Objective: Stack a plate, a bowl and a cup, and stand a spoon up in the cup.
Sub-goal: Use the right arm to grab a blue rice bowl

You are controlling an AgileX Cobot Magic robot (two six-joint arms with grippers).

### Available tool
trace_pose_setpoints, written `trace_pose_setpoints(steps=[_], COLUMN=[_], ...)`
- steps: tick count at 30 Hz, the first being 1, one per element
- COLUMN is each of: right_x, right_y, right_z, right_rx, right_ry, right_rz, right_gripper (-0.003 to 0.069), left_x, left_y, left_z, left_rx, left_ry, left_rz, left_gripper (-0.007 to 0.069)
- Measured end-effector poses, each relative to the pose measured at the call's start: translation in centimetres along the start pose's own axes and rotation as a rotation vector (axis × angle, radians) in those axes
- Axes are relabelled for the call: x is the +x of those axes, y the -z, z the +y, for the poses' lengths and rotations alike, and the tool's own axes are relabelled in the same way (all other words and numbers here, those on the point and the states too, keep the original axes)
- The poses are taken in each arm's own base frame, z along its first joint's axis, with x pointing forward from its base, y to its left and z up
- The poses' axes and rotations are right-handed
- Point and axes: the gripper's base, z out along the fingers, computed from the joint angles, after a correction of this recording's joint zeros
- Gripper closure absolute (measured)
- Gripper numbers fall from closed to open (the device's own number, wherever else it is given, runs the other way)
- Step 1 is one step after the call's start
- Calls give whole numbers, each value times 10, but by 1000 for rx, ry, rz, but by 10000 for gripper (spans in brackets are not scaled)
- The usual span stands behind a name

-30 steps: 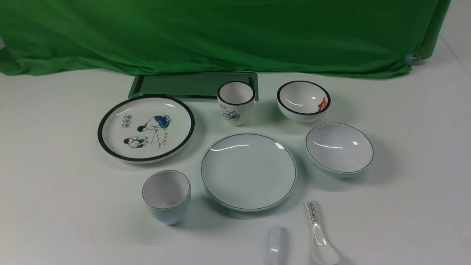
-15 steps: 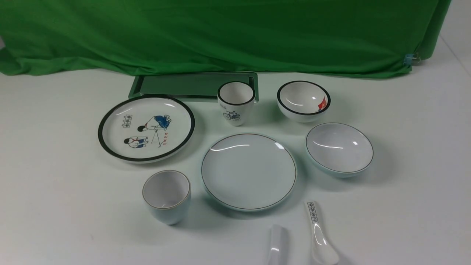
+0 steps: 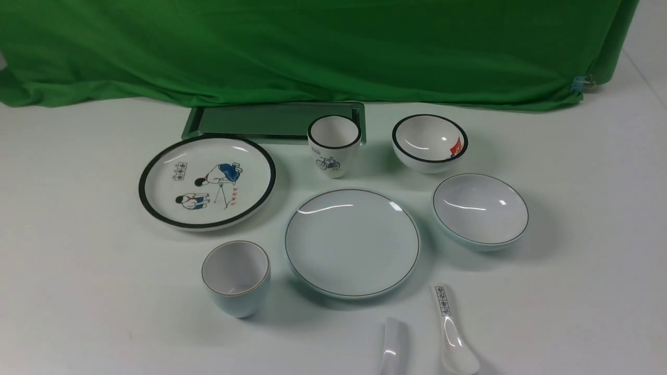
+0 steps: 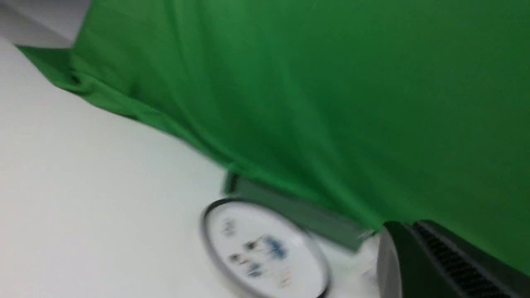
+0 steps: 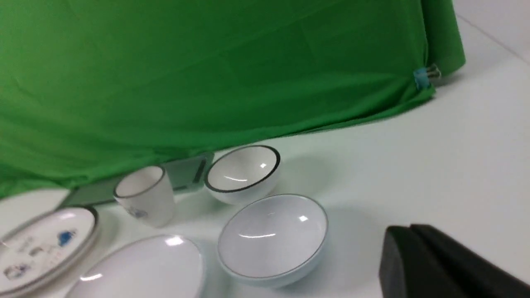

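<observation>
A: Now, item one, the plate (image 3: 352, 243)?
B: Middle of the counter (image 3: 78, 271), flat, bare. Stack base; leave it.
A: Item two, the bowl (image 3: 480, 209)?
B: Upright, just right of the plate, not touching. Likely first to move: pinch one side of its rim, lift clear of the plate's edge, set down level and centred.
A: The cup (image 3: 235, 271), the spoon (image 3: 393, 344)?
B: Cup front-left of the plate; spoon at the front edge, cut off by the frame, beside the printed spoon (image 3: 452, 333).
A: Claws?
B: Of the left claw (image 4: 439, 260) and the right claw (image 5: 434, 265), one dark finger each shows; apart or together, I cannot tell.
</observation>
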Motion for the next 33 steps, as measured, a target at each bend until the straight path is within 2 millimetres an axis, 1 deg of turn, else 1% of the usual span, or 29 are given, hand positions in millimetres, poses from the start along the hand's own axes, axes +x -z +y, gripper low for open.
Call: trace_pose_setpoints(steps=[1,2,3,4,5,6,8,11,14,15,16,17,18,19,21,22,23,24,26,27,28,29,31,32,33], right_x=[-12,-24,-33,-39,-44,-52,-61,-61,-53,-53,-47,-45,-43,-43,-39,-37,-37,-33,-29,-26,-23,-20,-12,-8,-2], right_y=[-6,-20,-31,-40,-41,-63,-83,-116,-149,-151,-169,-180,-182,-190,-213,-214,-225,-237,-252,-259,-267,-276,-287,-295,-300], right_z=[2,5,7,8,9,11,12,12,12,11,11,11,10,10,10,10,10,9,9,9,9,9,10,10,10], right_rx=[0,2,1,1,0,-4,-10,-18,-23,-23,-25,-25,-26,-26,-25,-25,-20,-17,-9,-8,-10,-14,-22,-28,-31], right_ry=[75,159,221,263,281,341,376,390,385,384,382,380,380,378,371,371,361,353,338,333,324,306,279,256,243], right_rz=[17,78,129,176,187,309,446,662,828,836,891,909,916,922,945,951,952,966,975,979,983,983,991,985,987], right_gripper=[648,648,648,648,648,648,648,646,645,645,643,642,642,641,630,628,606,561,474,440,383,307,235,198,183], left_x=[-6,-15,-22,-26,-25,-32,-37,-42,-42,-40,-39,-34,-36,-32,-26,-26,-20,-18,-11,-8,-4,3,11,19,23], left_y=[-8,-20,-26,-35,-38,-52,-71,-93,-112,-114,-124,-134,-134,-141,-157,-158,-168,-176,-188,-194,-201,-209,-218,-224,-227], left_z=[-2,-6,-8,-10,-9,-12,-15,-26,-46,-48,-61,-71,-72,-80,-103,-103,-114,-124,-136,-140,-145,-149,-153,-153,-153], left_rx=[-20,-37,-39,-41,-45,-43,-33,30,128,141,192,232,232,258,321,320,344,362,385,390,397,401,405,402,404], left_ry=[-55,-146,-210,-262,-260,-324,-354,-407,-480,-488,-528,-556,-558,-578,-632,-634,-666,-688,-713,-718,-724,-728,-731,-737,-745], left_rz=[69,179,237,322,348,471,579,679,769,783,821,854,850,872,904,907,925,928,929,931,933,939,945,966,978], left_gripper=[652,652,652,652,652,652,652,652,652,652,652,652,652,652,652,652,652,652,652,652,652,652,652,652,652])
